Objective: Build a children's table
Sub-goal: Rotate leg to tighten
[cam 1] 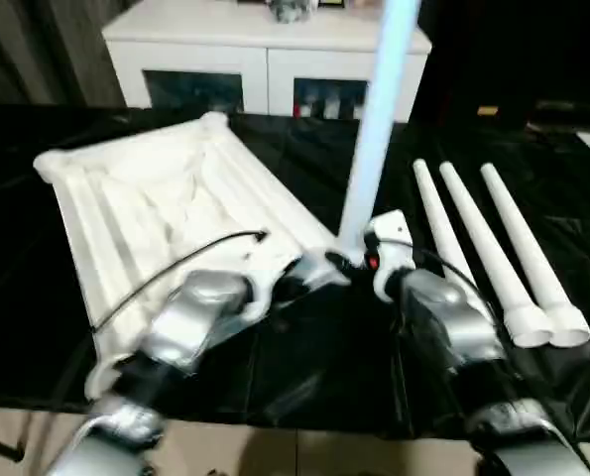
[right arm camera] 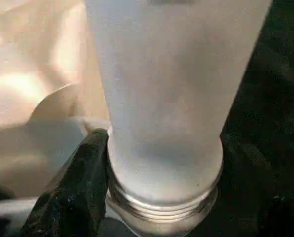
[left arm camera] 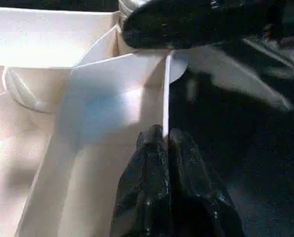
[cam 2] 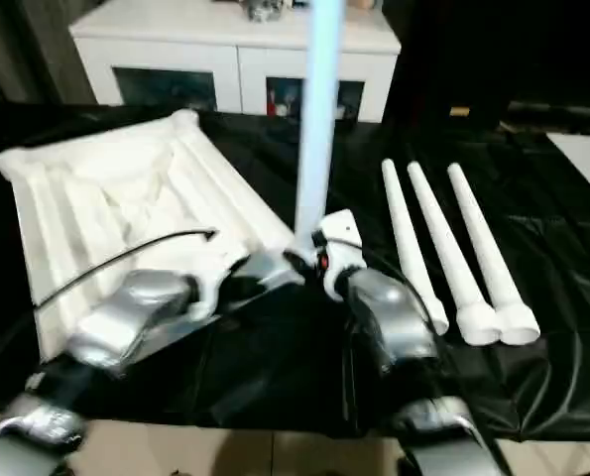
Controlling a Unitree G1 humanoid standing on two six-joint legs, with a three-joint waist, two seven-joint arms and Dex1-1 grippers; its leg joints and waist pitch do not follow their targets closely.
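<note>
The white tabletop [cam 1: 156, 198] lies ribbed side up on the left of the black-covered table. One white leg [cam 1: 379, 119] stands upright at its near right corner socket. My right gripper [cam 1: 359, 260] is shut around this leg's base, and the right wrist view shows its black fingers [right arm camera: 72, 192] on either side of the leg, just above the threaded end [right arm camera: 161, 202]. My left gripper [cam 1: 304, 273] is beside that corner. In the left wrist view its fingertips [left arm camera: 165, 140] pinch the tabletop's thin rim [left arm camera: 165, 94]. Three more legs [cam 1: 493, 248] lie side by side on the right.
A white cabinet [cam 1: 265, 59] with dark glass doors stands behind the table. The black cloth [cam 1: 324, 367] reaches the table's near edge, and pale floor shows below it.
</note>
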